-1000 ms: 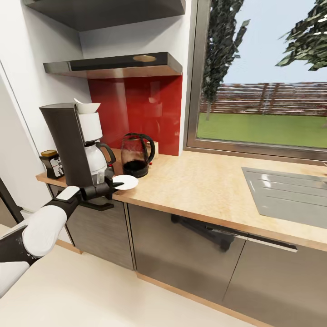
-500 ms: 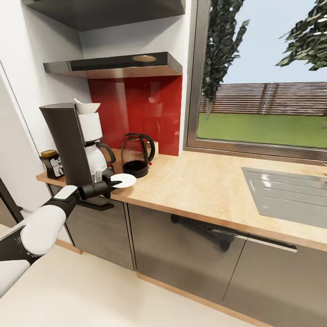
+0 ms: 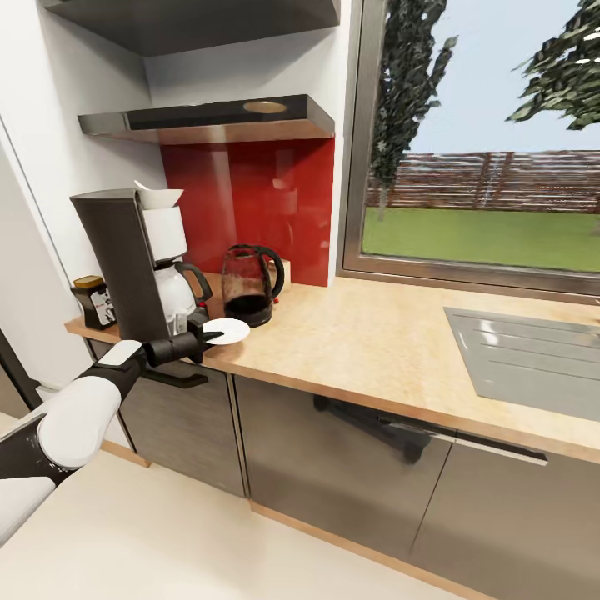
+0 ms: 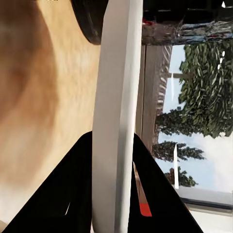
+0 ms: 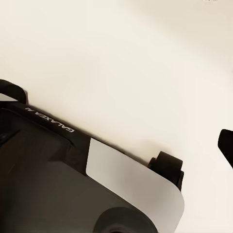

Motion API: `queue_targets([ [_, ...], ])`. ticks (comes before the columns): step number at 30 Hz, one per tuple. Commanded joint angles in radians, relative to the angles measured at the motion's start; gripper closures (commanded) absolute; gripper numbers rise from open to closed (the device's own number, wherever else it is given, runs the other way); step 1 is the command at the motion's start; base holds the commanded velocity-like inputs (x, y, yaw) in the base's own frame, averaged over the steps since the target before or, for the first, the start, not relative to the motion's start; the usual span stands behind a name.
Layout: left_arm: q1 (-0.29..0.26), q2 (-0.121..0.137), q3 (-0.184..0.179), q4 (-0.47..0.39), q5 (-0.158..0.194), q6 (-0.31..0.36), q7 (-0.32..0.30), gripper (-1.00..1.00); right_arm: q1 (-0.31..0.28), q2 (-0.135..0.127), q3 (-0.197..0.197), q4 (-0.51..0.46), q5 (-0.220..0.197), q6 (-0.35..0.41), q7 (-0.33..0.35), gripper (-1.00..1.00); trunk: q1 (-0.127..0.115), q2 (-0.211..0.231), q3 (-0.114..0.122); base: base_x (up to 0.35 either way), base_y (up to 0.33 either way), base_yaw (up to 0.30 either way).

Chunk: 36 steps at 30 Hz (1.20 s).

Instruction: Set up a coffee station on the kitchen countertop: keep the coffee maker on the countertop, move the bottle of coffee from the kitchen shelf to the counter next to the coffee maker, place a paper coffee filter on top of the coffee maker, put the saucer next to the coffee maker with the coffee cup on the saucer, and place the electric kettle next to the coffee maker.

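The coffee maker (image 3: 125,262) stands at the left end of the countertop (image 3: 375,342), with the white paper coffee filter (image 3: 158,197) on top of it. The bottle of coffee (image 3: 93,302) sits on its left and the electric kettle (image 3: 248,285) on its right. My left gripper (image 3: 205,337) is shut on the rim of the saucer (image 3: 228,332), holding it level just over the counter's front edge between coffee maker and kettle. In the left wrist view the saucer (image 4: 116,107) runs edge-on between the dark fingers (image 4: 73,194). The kitchen shelf (image 3: 217,121) hangs above. The coffee cup is out of view.
A grey steel sink (image 3: 533,358) is set into the countertop at the right, under a large window (image 3: 483,142). Dark grey cabinets (image 3: 333,450) run below. The right wrist view looks down on cream floor (image 5: 145,63) and my own dark body (image 5: 43,184).
My left gripper has drawn the saucer a little to the left, toward the coffee maker. Nothing else has moved.
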State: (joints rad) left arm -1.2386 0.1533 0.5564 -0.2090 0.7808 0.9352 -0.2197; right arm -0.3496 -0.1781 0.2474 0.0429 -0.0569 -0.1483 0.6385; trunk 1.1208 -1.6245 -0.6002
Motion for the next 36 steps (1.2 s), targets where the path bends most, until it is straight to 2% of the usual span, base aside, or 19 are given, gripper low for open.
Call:
queue_targets([
  [1, -0.001, 0.0, 0.007, 0.0, -0.009, 0.004, -0.006, 1.0, -0.002, 0.0, 0.008, 0.004, -0.006, -0.008, 0.003, -1.0, 0.0, -0.001, -0.001, 0.092, -0.044, 0.0],
  [25, -0.001, 0.0, 0.009, 0.0, -0.009, 0.004, -0.007, 1.0, -0.002, 0.0, 0.008, 0.004, -0.006, -0.008, 0.003, -1.0, 0.0, -0.001, -0.002, 0.042, -0.023, 0.0],
  [36, -0.001, 0.0, 0.009, 0.0, -0.009, 0.004, -0.007, 1.0, -0.002, 0.0, 0.009, 0.003, -0.006, -0.008, 0.003, -1.0, 0.0, -0.001, -0.016, 0.0, 0.0, 0.0],
])
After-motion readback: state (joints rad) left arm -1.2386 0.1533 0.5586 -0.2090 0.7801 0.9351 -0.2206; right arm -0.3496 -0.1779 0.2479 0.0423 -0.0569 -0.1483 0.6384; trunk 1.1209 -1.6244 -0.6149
